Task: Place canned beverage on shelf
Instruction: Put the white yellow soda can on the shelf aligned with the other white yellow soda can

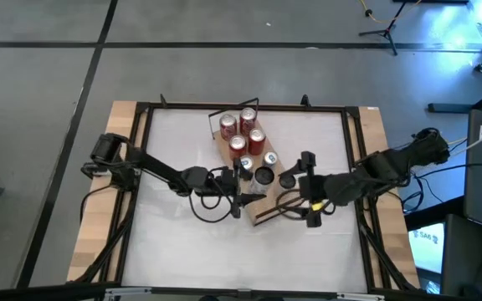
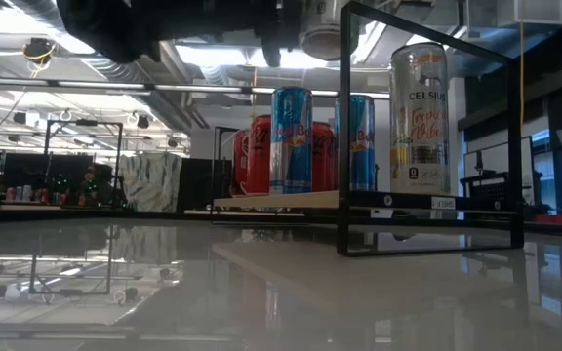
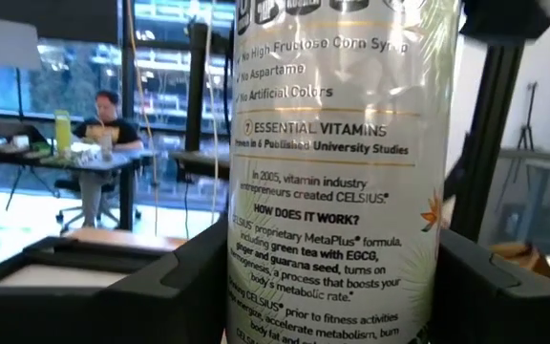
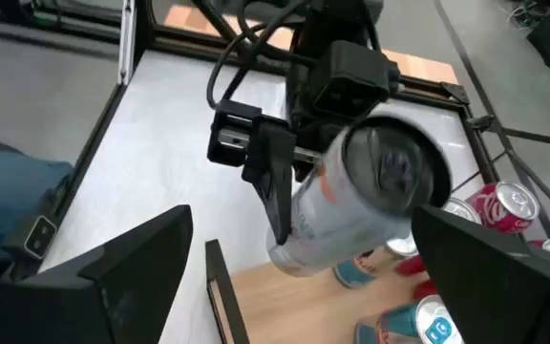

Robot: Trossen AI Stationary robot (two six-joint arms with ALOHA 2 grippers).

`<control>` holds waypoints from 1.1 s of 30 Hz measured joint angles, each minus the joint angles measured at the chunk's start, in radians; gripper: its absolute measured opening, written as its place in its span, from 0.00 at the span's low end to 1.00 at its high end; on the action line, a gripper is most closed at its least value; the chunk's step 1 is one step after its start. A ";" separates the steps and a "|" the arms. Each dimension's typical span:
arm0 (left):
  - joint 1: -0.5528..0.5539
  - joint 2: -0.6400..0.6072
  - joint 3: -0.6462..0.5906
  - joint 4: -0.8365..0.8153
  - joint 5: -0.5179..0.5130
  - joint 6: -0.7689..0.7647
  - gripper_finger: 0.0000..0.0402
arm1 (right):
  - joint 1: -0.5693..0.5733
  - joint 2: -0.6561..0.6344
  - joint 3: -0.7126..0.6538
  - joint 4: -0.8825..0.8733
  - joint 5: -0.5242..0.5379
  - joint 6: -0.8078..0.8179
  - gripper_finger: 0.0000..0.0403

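The shelf [image 1: 249,205], a light-wood board with black wire rails, lies slantwise mid-table. Red cans [image 1: 243,130] and blue cans [image 2: 291,136] stand on it. My left gripper [image 1: 253,182] is shut on the canned beverage [image 4: 370,201], a tall white can, over the board's near end [image 4: 256,296]. In the low view the can [image 2: 420,117] hangs in the air at the top edge, well above the board. It does not touch the board. My right gripper [image 1: 305,191] hangs open to the can's right, with nothing between its fingers. My left gripper pinches the white can's round side wall [image 3: 246,287] between its two fingers, about the middle of the can's height. The fingers [image 4: 275,191] come nearly level from the table's left and lie across the can. The can stands about upright, top up.
Red and blue cans crowd the board's far and middle parts, below and behind the held can. The near wire rail stands lower than the can. A black frame [image 1: 141,113] runs round the tabletop. A person [image 3: 98,143] sits at a desk in the room beyond.
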 joint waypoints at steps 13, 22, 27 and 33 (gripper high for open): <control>-0.007 0.081 0.000 0.063 -0.065 0.019 0.60 | 0.000 -0.409 -0.555 0.485 -0.006 -0.003 0.97; -0.007 0.081 -0.045 0.103 -0.090 0.000 0.60 | 0.000 -0.604 -0.810 0.699 -0.008 -0.009 0.97; -0.008 0.087 -0.060 0.104 -0.084 0.000 0.60 | -0.001 -0.659 -0.906 0.778 0.000 -0.015 0.97; -0.011 0.161 -0.060 0.189 -0.079 -0.010 0.60 | -0.001 -0.678 -1.006 0.902 0.000 -0.054 0.97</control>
